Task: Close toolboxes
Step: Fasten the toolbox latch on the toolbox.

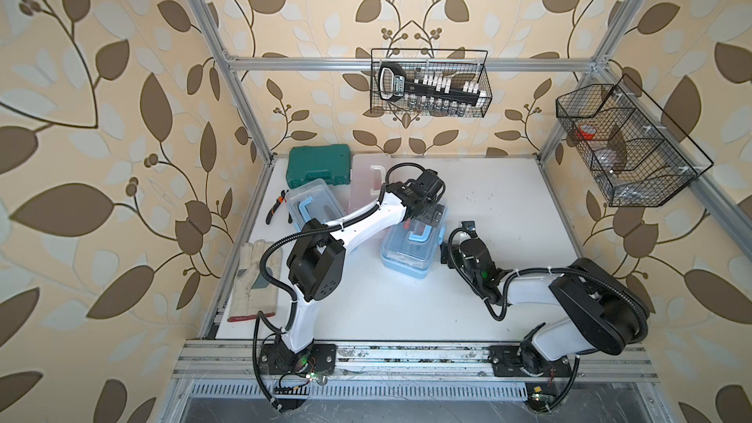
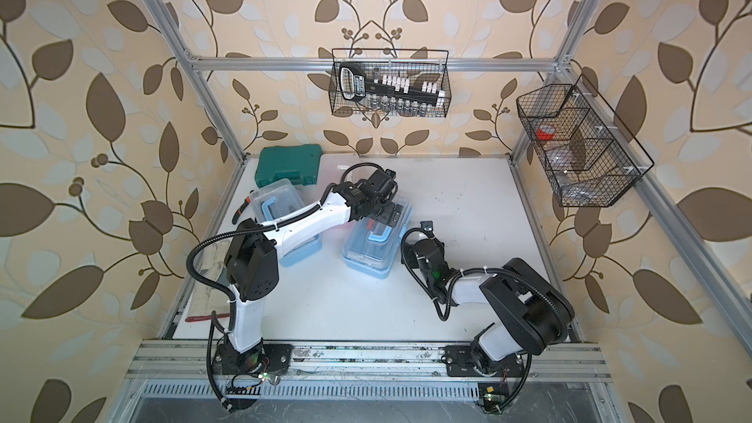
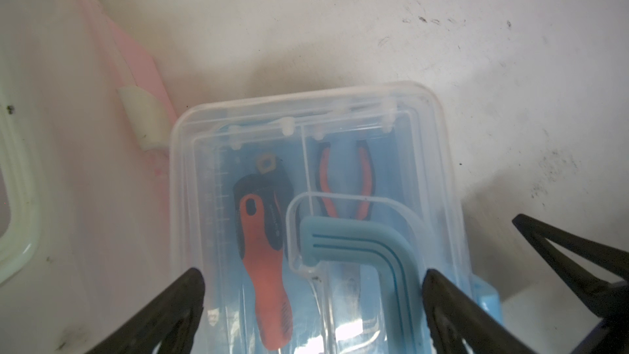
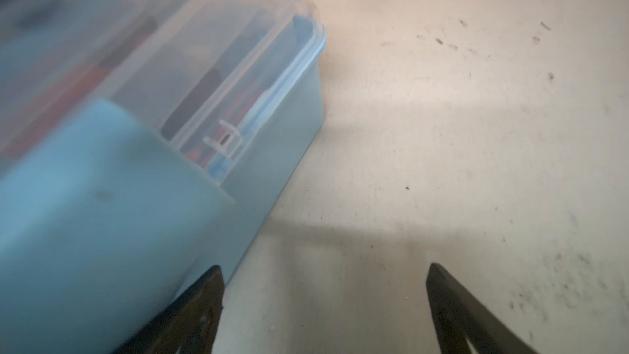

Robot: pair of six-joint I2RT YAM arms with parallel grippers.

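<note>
Progress, as I judge it, is past halfway. Mid-frame in both top views, the nearer blue toolbox [image 1: 407,256] has its clear lid [image 3: 306,110] lying flat on the base. Its blue handle [image 3: 357,240] is folded down, and an orange screwdriver [image 3: 262,250] and pliers [image 3: 343,178] show through. Whether its side latches are snapped I cannot tell. My left gripper [image 3: 313,277] hangs released over that lid's upper end, fingers spread wide, grasping nothing. My right gripper [image 4: 325,267] is also released, just beside the box's right side, holding nothing. Left of centre, the second blue toolbox [image 1: 311,201] looks lidded too, though my left arm covers part of it. Above, the pink toolbox [image 1: 364,181] sits mostly behind that arm. Open or closed, I cannot say, so it is probably what is left.
</note>
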